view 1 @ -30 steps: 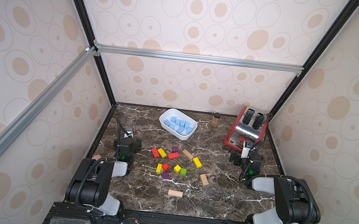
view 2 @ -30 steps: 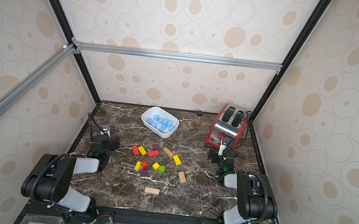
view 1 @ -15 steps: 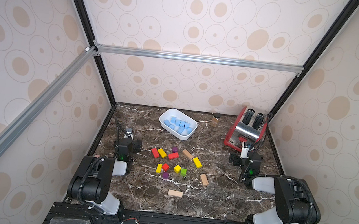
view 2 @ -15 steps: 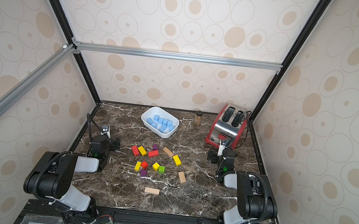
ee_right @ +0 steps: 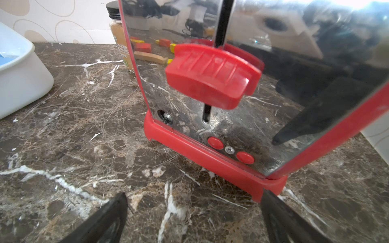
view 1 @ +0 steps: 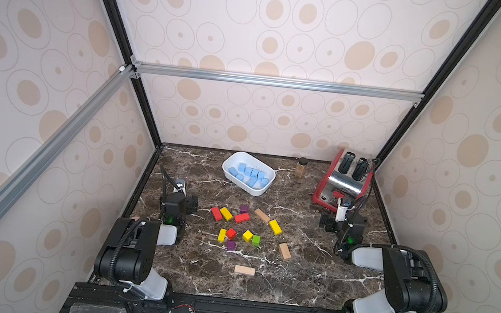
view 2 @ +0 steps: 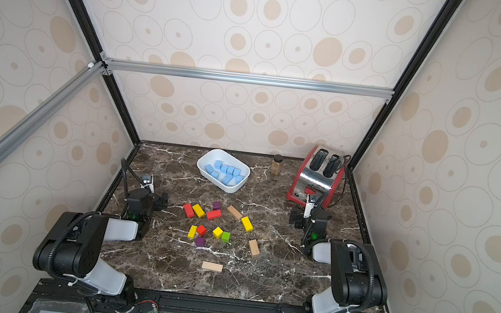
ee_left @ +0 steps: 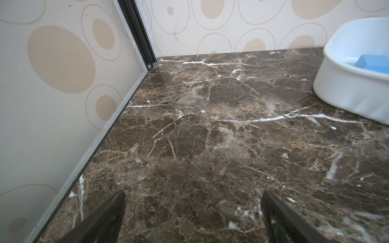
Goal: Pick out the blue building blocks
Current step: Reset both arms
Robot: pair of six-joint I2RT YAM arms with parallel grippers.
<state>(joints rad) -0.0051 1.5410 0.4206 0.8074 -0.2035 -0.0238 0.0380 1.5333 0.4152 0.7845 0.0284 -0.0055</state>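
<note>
Several light blue building blocks (view 1: pixel 250 175) (view 2: pixel 226 172) lie together inside a white tub (view 1: pixel 255 192) (view 2: pixel 230 189) at the back middle of the marble table. One blue block (ee_left: pixel 372 62) shows over the tub's wall (ee_left: pixel 347 94) in the left wrist view. My left gripper (view 1: pixel 178 202) (view 2: pixel 146 200) (ee_left: pixel 193 195) rests low at the left, open and empty, over bare marble. Open and empty too, my right gripper (view 1: pixel 343 223) (view 2: pixel 311 220) (ee_right: pixel 194 194) sits at the right, just in front of the toaster.
Red, yellow, green, purple and tan blocks (view 1: pixel 241 227) are scattered mid-table between the arms. A red and chrome toaster (view 1: pixel 344 184) (ee_right: pixel 210 126) stands at the back right, with a spice jar (view 1: pixel 301 167) beside it. Walls close in the left, right and back.
The left arm has drawn back slightly and settled. The right arm, the tub and the blocks have not moved.
</note>
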